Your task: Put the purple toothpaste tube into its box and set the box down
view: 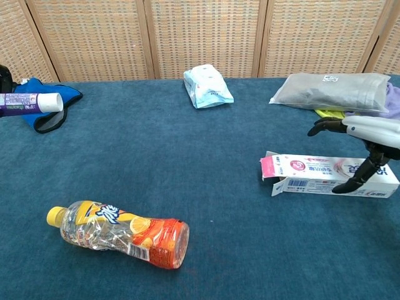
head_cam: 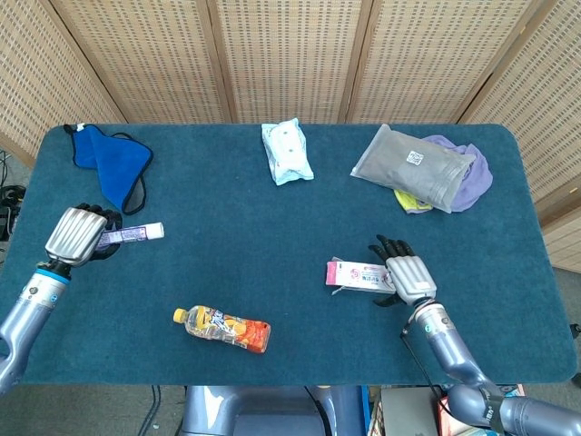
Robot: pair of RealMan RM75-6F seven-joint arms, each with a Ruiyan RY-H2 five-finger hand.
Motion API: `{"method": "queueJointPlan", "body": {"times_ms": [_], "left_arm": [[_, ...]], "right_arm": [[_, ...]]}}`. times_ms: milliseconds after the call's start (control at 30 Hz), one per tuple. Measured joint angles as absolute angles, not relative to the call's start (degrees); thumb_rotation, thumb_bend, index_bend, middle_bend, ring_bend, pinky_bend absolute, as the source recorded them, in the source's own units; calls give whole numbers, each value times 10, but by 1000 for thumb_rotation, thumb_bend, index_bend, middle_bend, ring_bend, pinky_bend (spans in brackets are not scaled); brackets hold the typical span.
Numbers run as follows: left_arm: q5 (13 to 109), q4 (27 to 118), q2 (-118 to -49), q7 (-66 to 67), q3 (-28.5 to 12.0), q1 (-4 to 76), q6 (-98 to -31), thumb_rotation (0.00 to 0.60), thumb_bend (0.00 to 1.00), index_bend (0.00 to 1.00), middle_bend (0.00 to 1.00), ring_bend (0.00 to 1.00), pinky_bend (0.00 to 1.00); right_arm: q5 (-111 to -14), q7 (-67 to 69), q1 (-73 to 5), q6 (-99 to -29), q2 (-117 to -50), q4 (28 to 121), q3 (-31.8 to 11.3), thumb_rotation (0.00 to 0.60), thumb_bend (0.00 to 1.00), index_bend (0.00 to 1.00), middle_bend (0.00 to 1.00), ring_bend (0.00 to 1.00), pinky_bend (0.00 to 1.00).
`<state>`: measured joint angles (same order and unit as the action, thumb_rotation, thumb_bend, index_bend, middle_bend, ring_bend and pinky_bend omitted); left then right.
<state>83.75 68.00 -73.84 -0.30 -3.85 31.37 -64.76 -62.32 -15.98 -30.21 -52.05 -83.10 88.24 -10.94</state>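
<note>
My left hand [head_cam: 80, 233] holds the purple toothpaste tube [head_cam: 134, 234] at the table's left side, white cap pointing right. In the chest view the tube [view: 31, 102] juts in from the left edge, raised above the cloth. The pink and white toothpaste box [head_cam: 359, 274] lies flat at the right, its end flap open toward the left. My right hand [head_cam: 406, 271] rests over the box's right end with fingers spread. In the chest view the right hand [view: 369, 140] arches over the box [view: 328, 175], a fingertip touching its front side.
An orange drink bottle [head_cam: 223, 329] lies near the front edge. A blue cloth [head_cam: 113, 161] sits at the back left, a wipes pack [head_cam: 287, 151] at the back middle, and a grey pouch [head_cam: 413, 167] on a lilac cloth at the back right.
</note>
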Motion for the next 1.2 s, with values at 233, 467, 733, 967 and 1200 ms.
{"method": "queueJointPlan", "body": {"times_ms": [233, 467, 733, 967, 1200], "left_arm": [[838, 680, -742, -1, -39, 314, -646, 600, 348, 750, 587, 471, 458], [841, 678, -743, -3, -36, 313, -647, 600, 348, 750, 587, 471, 458], [845, 671, -745, -10, -35, 311, -649, 600, 348, 750, 588, 471, 457], [849, 674, -744, -11, -36, 311, -653, 600, 348, 750, 587, 471, 458], [854, 689, -739, -9, -38, 313, -660, 600, 347, 750, 587, 472, 458]], "right_arm": [[-615, -152, -310, -518, -853, 859, -102, 600, 96, 165, 14, 0, 0], [-606, -142, -317, -513, -875, 827, -99, 600, 95, 231, 92, 0, 0], [-606, -129, -317, -522, -897, 792, -95, 600, 96, 371, 264, 108, 134], [-623, -114, -312, -545, -908, 778, -95, 600, 95, 514, 465, 350, 408], [-657, -93, -308, -572, -906, 787, -97, 600, 95, 524, 476, 359, 415]]}}
